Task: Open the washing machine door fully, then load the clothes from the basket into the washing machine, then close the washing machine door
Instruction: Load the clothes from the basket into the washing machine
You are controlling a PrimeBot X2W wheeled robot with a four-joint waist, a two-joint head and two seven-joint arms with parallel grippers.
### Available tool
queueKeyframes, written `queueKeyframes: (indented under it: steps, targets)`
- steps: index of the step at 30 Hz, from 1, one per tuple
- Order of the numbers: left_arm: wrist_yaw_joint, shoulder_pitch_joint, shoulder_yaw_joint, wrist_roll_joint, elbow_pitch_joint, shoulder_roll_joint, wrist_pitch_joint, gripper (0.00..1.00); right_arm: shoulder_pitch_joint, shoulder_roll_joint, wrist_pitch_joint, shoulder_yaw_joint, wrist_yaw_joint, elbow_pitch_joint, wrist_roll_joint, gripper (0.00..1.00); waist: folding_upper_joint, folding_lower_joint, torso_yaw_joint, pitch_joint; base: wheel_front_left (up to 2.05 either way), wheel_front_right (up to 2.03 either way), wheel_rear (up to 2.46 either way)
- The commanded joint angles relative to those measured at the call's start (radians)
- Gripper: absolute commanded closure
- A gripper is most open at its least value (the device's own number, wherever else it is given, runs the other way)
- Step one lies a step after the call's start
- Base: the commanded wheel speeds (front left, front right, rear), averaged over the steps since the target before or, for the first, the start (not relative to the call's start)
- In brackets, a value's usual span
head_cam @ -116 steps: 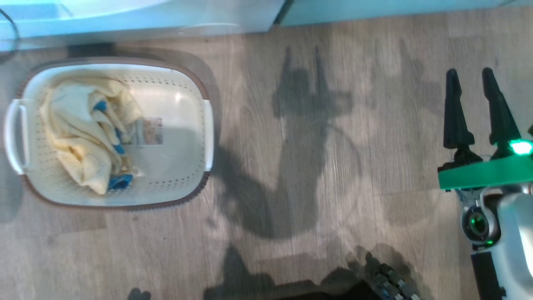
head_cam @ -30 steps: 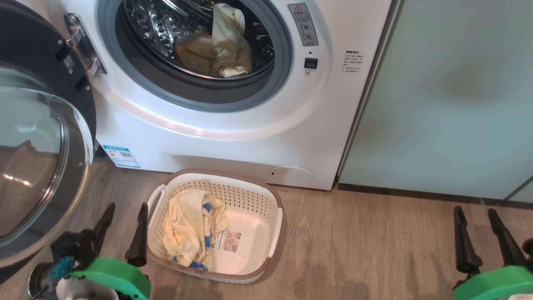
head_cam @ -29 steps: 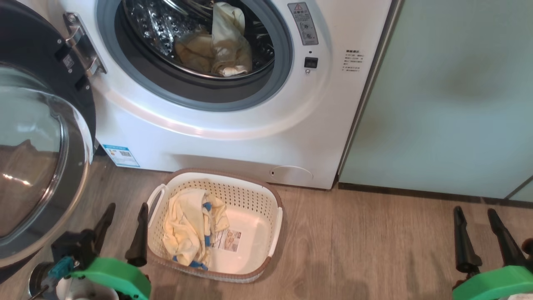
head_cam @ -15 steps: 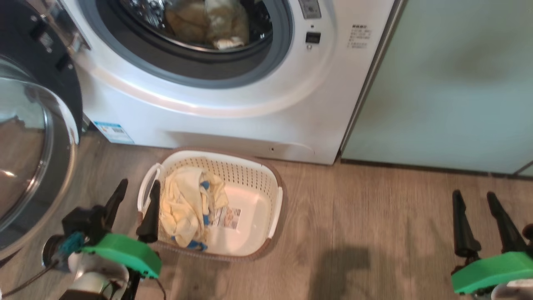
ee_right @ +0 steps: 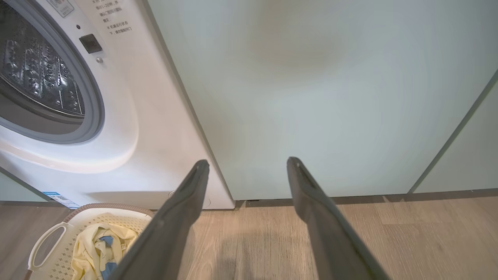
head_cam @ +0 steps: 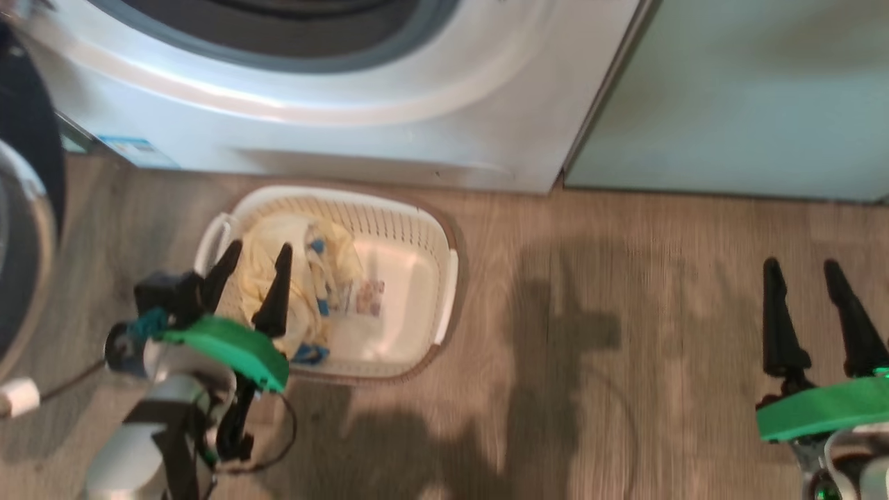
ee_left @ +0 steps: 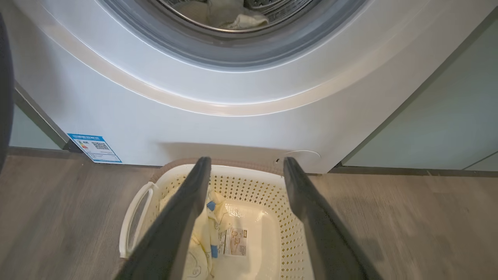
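The washing machine (head_cam: 333, 132) stands open, and a pale cloth (ee_left: 242, 20) lies in its steel drum. Its door (head_cam: 38, 160) is swung out at the far left. On the floor in front sits the cream basket (head_cam: 430, 229), with yellow and blue clothes (head_cam: 267, 267) in its left half. My left gripper (head_cam: 258, 251) hovers open over those clothes, with its fingers (ee_left: 186, 210) above the basket (ee_left: 268, 182) and the clothes (ee_left: 202, 237). My right gripper (head_cam: 801, 271) stands open and holds nothing over bare floor at the right. It also shows in the right wrist view (ee_right: 249, 161).
Pale green cabinet panels (head_cam: 729, 97) adjoin the machine on the right, and they also face the right gripper (ee_right: 319, 97). A blue sticker (ee_left: 95, 147) marks the machine's lower left. Wood floor (head_cam: 625, 312) stretches between the basket and the right gripper.
The head camera has tilted down, so most of the drum has left the picture. My left gripper has moved from beside the basket's left rim to over the clothes. The right gripper has risen and shifted a little.
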Motion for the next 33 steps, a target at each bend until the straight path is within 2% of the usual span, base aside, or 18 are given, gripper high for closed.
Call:
queueKeyframes:
  steps: [1, 15, 25, 33]
  targets:
    - [-0.017, -0.064, 0.034, -0.006, 0.015, 0.018, -0.012, 0.00, -0.035, -0.010, -0.015, 0.026, -0.003, -0.037, 0.006, 0.00, 0.0000, -0.0002, -0.025, 0.070, 0.00, 0.00, 0.00]
    - [-0.151, -0.405, 0.028, -0.027, 0.414, 0.036, -0.009, 0.00, -0.141, -0.010, -0.069, 0.058, -0.003, -0.035, 0.024, 0.00, 0.0000, -0.0002, -0.081, 0.343, 0.00, 0.00, 0.00]
    - [-0.199, -0.594, -0.006, -0.051, 0.631, 0.058, 0.040, 0.00, -0.207, -0.010, -0.100, 0.084, -0.003, -0.011, 0.027, 0.00, 0.0000, -0.0002, -0.102, 0.475, 0.00, 0.00, 0.00]
    - [-0.209, -0.686, -0.060, -0.099, 0.731, 0.089, 0.115, 0.00, -0.229, -0.010, -0.112, 0.099, -0.003, -0.001, 0.031, 0.00, 0.0000, -0.0002, -0.131, 0.541, 0.00, 0.00, 0.00]
